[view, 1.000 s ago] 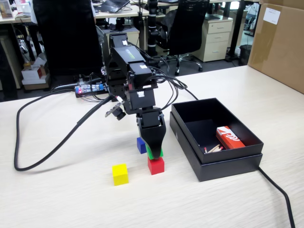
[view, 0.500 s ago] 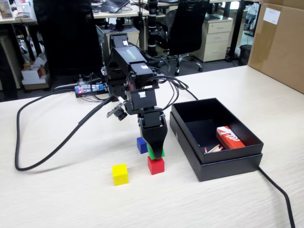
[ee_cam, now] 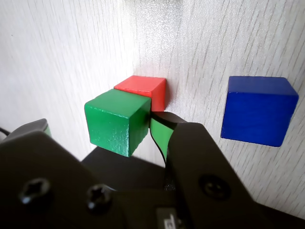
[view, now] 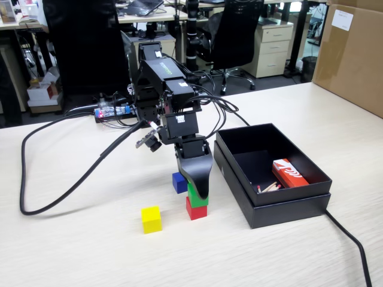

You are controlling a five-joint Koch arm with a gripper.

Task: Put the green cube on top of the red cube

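The pincer (ee_cam: 109,131) stands spread around the green cube (ee_cam: 116,121) — now resting atop the red cube (view: 194,209) — apparently letting go, blue cube (ee_cam: 257,114) at three o'clock.

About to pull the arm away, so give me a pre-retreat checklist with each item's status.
1. Green cube sits on the red cube: ok.
2. Stack squared up: ok; the wrist view shows the green cube nearly flush with the red one.
3. Gripper released: cannot tell; its green-padded finger stands beside the cube, contact unclear.
4. Blue cube apart from the stack: ok.
5. Yellow cube apart from the stack: ok.
6. Black box apart from the stack: ok.
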